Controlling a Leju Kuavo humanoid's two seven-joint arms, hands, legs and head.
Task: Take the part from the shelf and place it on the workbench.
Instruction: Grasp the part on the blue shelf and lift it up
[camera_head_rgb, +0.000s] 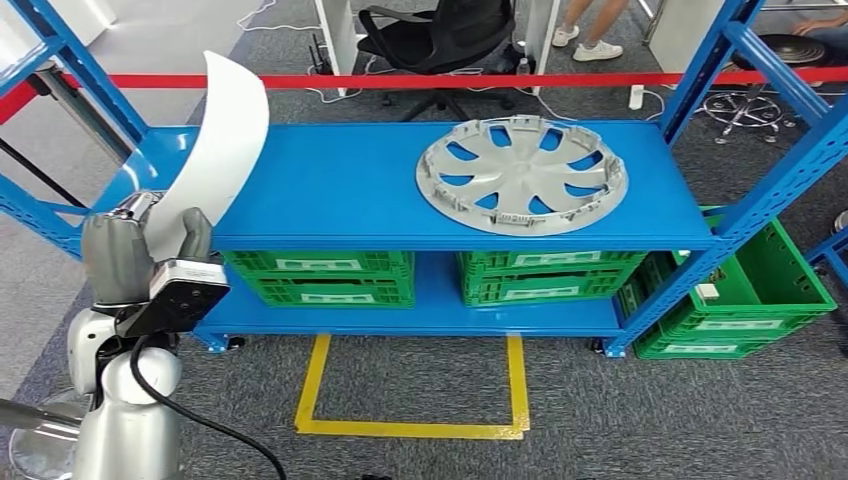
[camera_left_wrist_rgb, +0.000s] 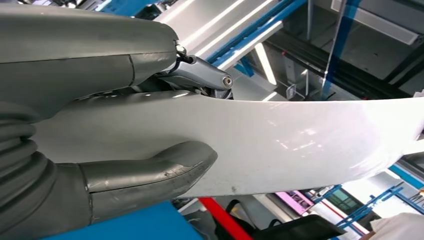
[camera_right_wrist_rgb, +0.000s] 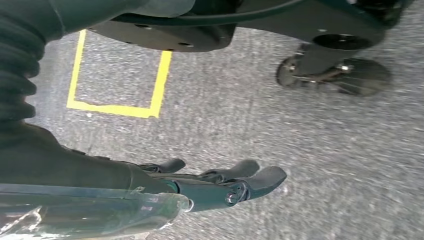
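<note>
— Blue shelving fills my head view, grey carpet and a yellow floor square below, green crates underneath.

— Where's the part?

— At nine o'clock, lifted off the shelf: my left hand pinches the curved white panel between thumb and fingers. Right hand hangs spread over the floor.

— Risks?

— It's long, held by one end; I'd guess it could swing and clip the upright when I turn.

No legible text — crate labels blurred
</note>
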